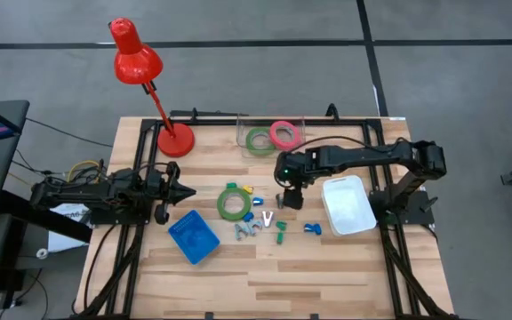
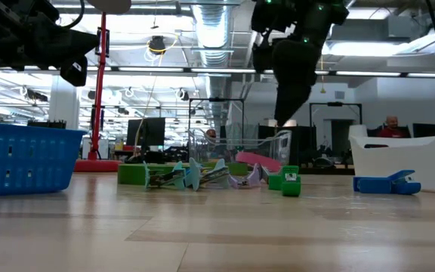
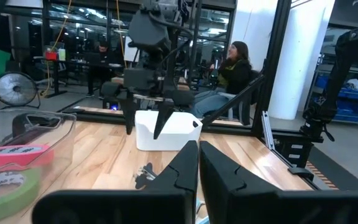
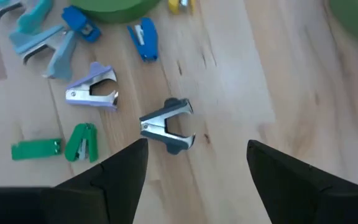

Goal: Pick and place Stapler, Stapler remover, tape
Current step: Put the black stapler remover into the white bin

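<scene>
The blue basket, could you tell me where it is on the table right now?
In the high view, the blue basket sits on the table's left half, a little front of the middle, just past the shut left hand and left of the green tape ring.

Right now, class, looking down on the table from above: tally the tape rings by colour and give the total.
green tape rings: 2
pink-red tape ring: 1
Total: 3
</scene>
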Robot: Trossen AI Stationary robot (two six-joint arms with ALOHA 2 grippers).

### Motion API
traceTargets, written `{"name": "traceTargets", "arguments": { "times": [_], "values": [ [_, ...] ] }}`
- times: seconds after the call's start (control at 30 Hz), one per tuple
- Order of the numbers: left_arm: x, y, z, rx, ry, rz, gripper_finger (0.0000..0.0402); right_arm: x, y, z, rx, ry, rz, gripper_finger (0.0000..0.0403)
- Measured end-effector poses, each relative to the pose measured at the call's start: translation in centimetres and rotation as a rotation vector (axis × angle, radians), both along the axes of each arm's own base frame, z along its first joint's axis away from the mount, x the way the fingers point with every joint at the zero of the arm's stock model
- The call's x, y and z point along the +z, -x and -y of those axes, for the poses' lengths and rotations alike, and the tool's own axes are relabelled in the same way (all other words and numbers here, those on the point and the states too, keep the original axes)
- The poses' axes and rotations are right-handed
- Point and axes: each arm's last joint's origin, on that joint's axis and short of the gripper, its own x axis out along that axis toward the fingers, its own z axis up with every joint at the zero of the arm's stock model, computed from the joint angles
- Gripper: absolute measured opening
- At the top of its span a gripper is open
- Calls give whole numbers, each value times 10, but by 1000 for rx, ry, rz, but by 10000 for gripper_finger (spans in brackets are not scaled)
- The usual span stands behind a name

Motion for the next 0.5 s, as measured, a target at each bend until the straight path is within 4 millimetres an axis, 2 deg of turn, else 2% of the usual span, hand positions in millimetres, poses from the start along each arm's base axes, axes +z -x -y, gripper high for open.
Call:
{"name": "traceTargets", "arguments": {
  "times": [0.27,0.5],
  "values": [
    [0,0,0,0,0,2,8,-14,5,8,-83,-22,-3,265],
    [1,0,0,0,0,9,8,-27,8,7,-168,-60,9,265]
  ]
}}
